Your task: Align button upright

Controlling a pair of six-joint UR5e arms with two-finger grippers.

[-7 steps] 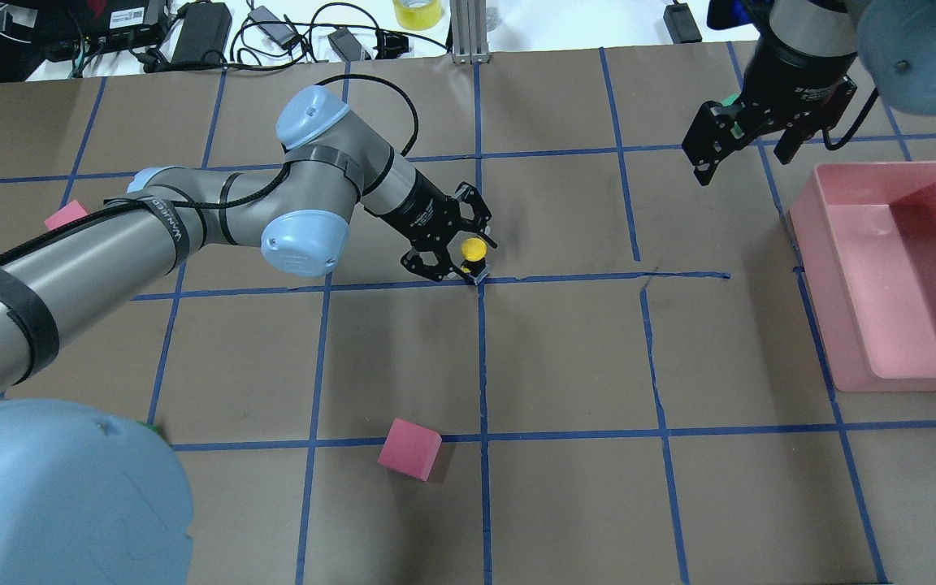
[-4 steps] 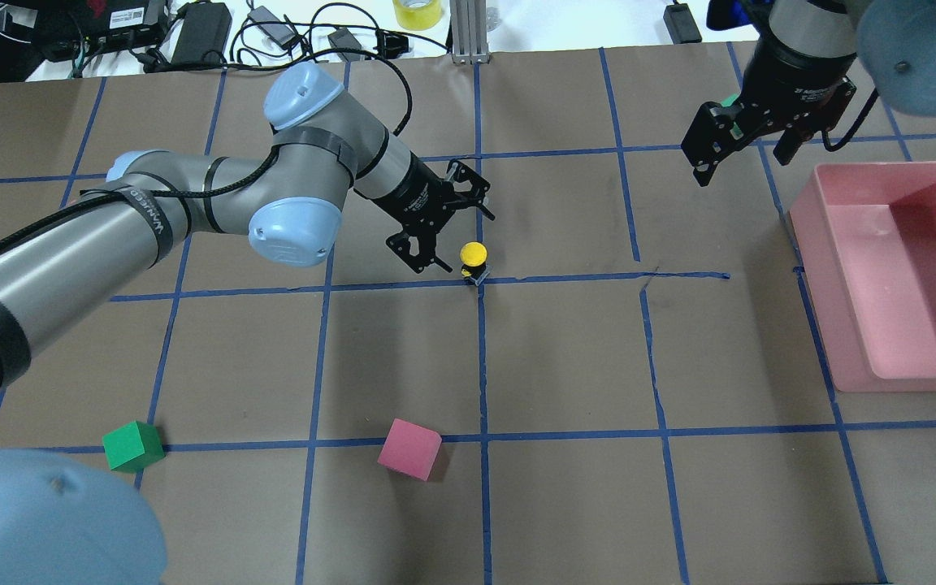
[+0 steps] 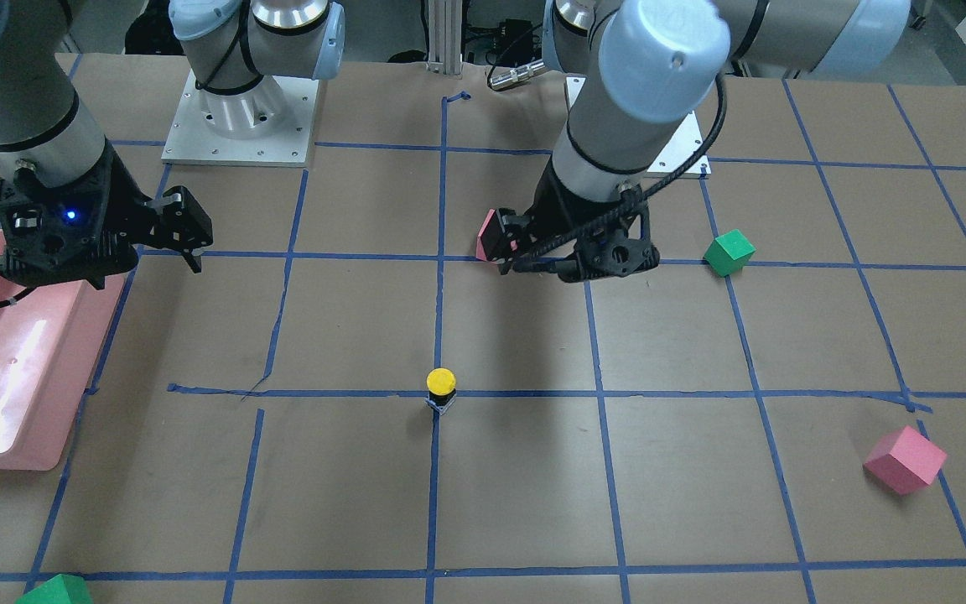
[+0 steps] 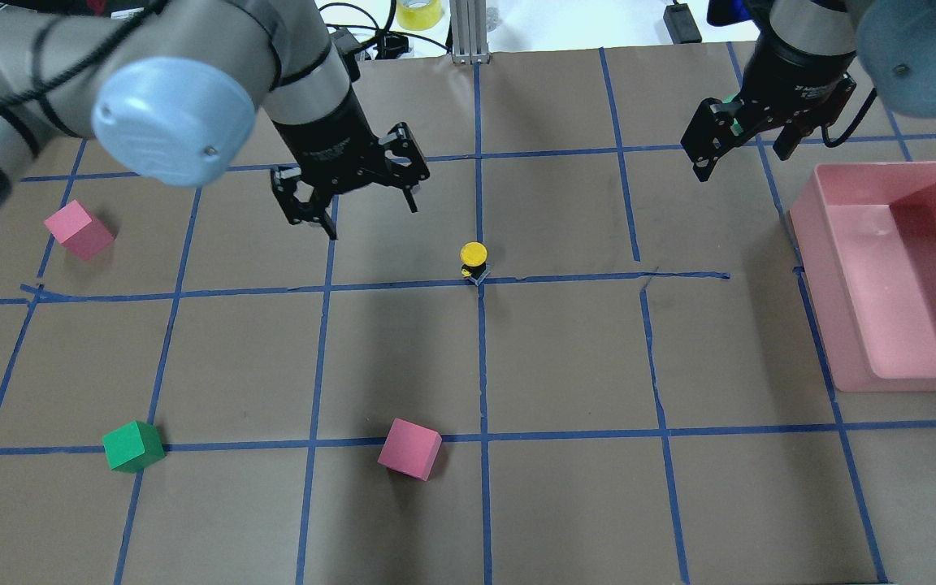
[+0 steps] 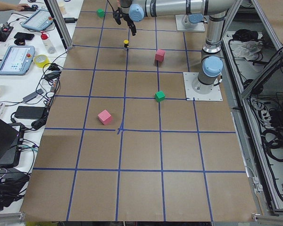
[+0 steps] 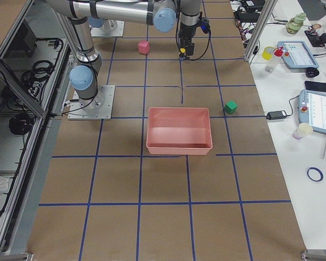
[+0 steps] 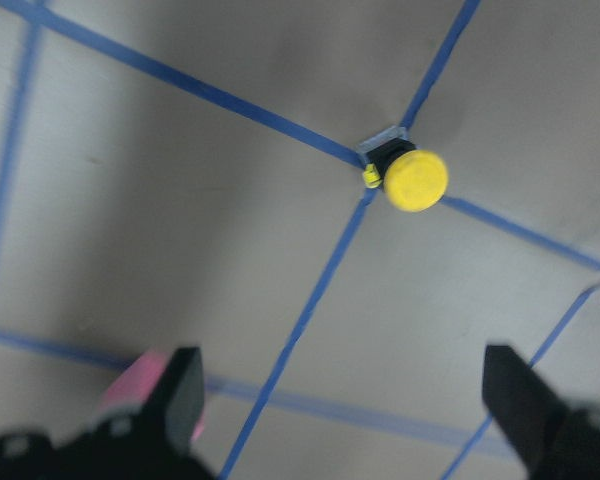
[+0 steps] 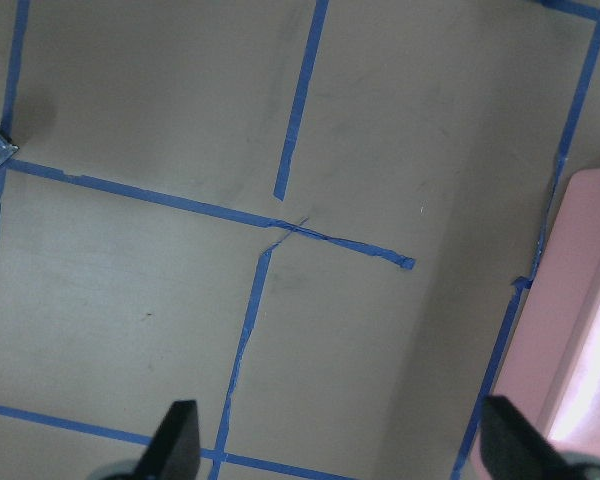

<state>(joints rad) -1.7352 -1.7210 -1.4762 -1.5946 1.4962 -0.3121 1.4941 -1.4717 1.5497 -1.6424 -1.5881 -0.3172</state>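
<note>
Viewing button (image 4: pixel 474 258) standing upright on a tape crossing (image 4: pixel 482 286) mid-counter (image 4: pixel 565 357).
Noting left pincer (image 4: pixel 357 203) and right pincer (image 4: pixel 740 154) both hanging spread open, empty, well apart from it. Judging it light, rigid, top-heavy on a narrow base, tipping easily; treating the smooth yellow cap (image 7: pixel 417 181) as slippery; favouring a hold across the black body (image 7: pixel 385 160) just under the cap, squeezing gently from both sides.
</note>
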